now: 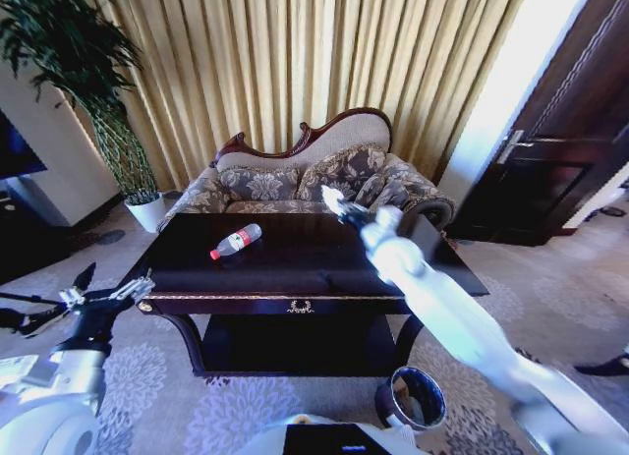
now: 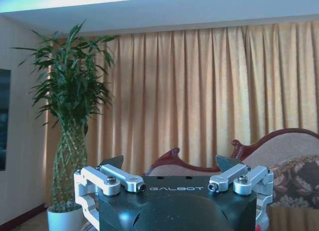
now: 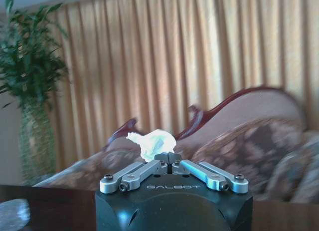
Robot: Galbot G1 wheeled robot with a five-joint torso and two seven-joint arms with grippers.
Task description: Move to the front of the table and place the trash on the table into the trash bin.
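The dark glossy table (image 1: 295, 278) stands right in front of me. A clear bottle with a red cap (image 1: 236, 241) lies on its left half. My right arm reaches over the table's far right part, and the right gripper (image 1: 334, 201) (image 3: 168, 157) is shut on a crumpled white tissue (image 3: 152, 142) (image 1: 328, 194), held above the tabletop. The trash bin (image 1: 411, 398), dark with a silvery rim, stands on the carpet below the table's front right corner. My left gripper (image 1: 108, 283) (image 2: 169, 163) hangs open and empty off the table's left front corner.
A patterned sofa (image 1: 305, 175) stands close behind the table, with curtains behind it. A tall plant in a white pot (image 1: 147, 211) is at the back left. A dark door (image 1: 560, 150) is at the right. Patterned carpet lies around the table.
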